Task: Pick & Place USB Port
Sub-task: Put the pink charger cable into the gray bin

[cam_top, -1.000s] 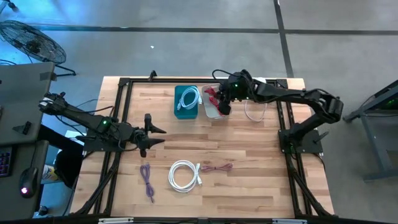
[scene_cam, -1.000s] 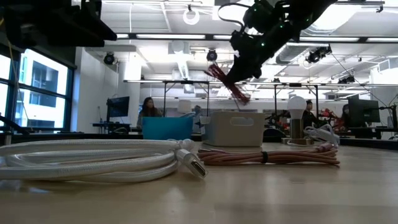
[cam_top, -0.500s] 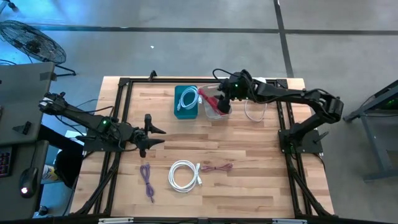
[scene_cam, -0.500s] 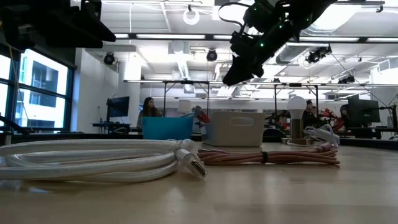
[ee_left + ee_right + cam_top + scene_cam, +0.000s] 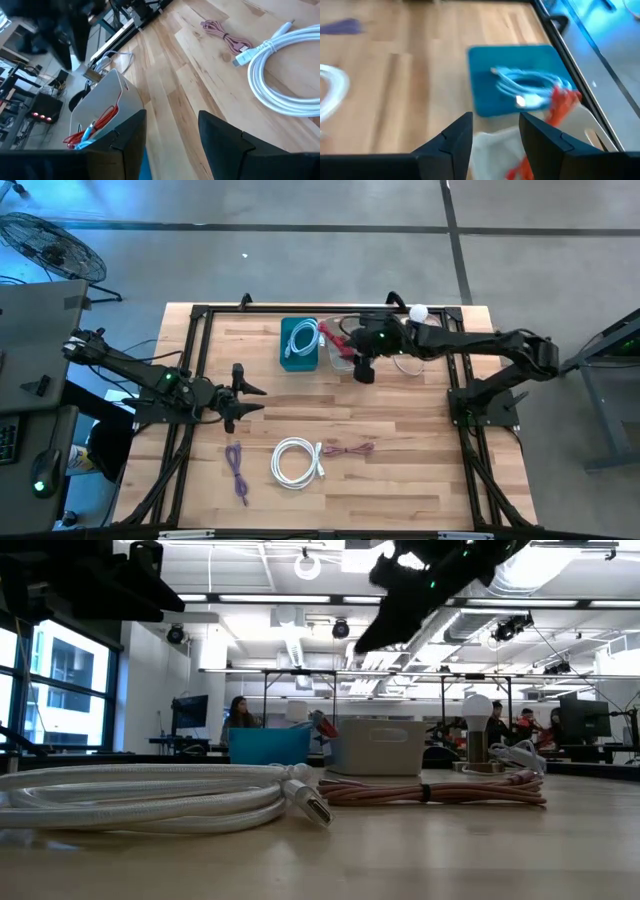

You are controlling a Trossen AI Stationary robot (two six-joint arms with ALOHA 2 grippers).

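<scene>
Nearest the desk's [image 5: 400, 470] front edge lie a purple cable [image 5: 236, 469], a coiled white cable [image 5: 296, 460] and a bundled pink cable [image 5: 346, 449]. Farther back on the left, the left gripper [image 5: 250, 398] hovers with its fingers [image 5: 227, 142] spread and holding nothing. At the far side, the right gripper [image 5: 364, 371] hangs over the white bin [image 5: 340, 358], fingers [image 5: 542, 137] parted and empty. A red USB cable [image 5: 338, 340] lies in that bin, one end draped over its rim. Beside it, the teal bin [image 5: 288, 354] holds a light blue cable [image 5: 305, 336].

Red cable [image 5: 337, 340], teal bin [image 5: 299, 345]
</scene>
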